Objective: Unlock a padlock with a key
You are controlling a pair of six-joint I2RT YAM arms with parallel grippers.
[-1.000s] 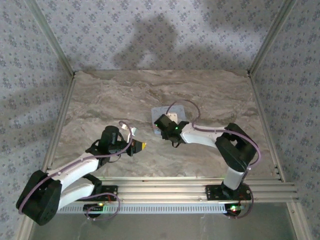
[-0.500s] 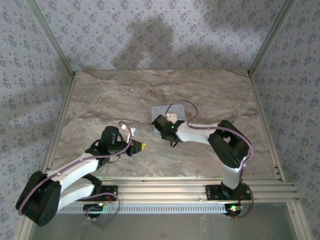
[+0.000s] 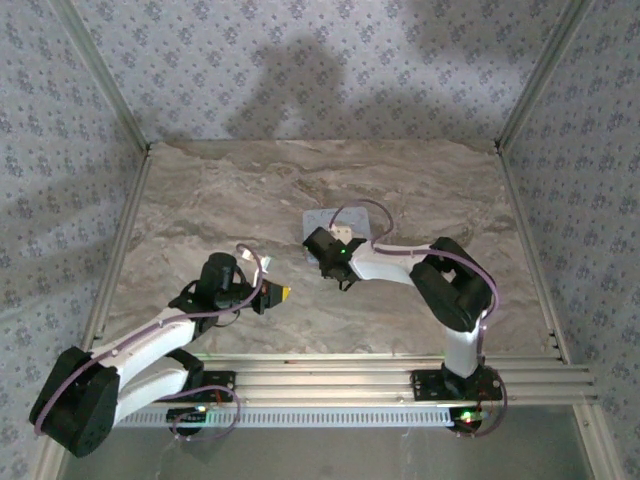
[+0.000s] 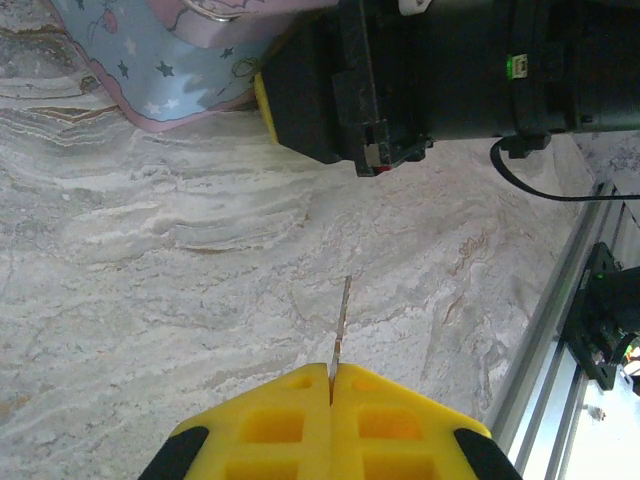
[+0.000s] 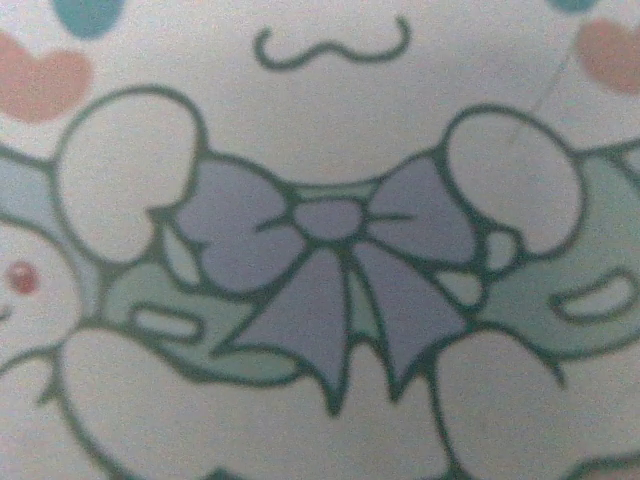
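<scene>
Over the table's [image 3: 200, 200] front edge, left of the middle, the left pincer [image 3: 285, 293] clenches one key [image 4: 340, 325]. Near the table's centre sits one cartoon-printed tin [image 3: 316, 222], contents hidden. The right pincer [image 3: 322, 240] hangs just above it; I cannot tell its grip.

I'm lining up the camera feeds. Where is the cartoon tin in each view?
Top external: tin at table centre, just beyond the right arm's wrist.
Left wrist: top-left corner, beside that wrist.
Right wrist: close-up on its printed lid, bow mid-frame.
Shared landmark: right arm's wrist, top and left views.
</scene>
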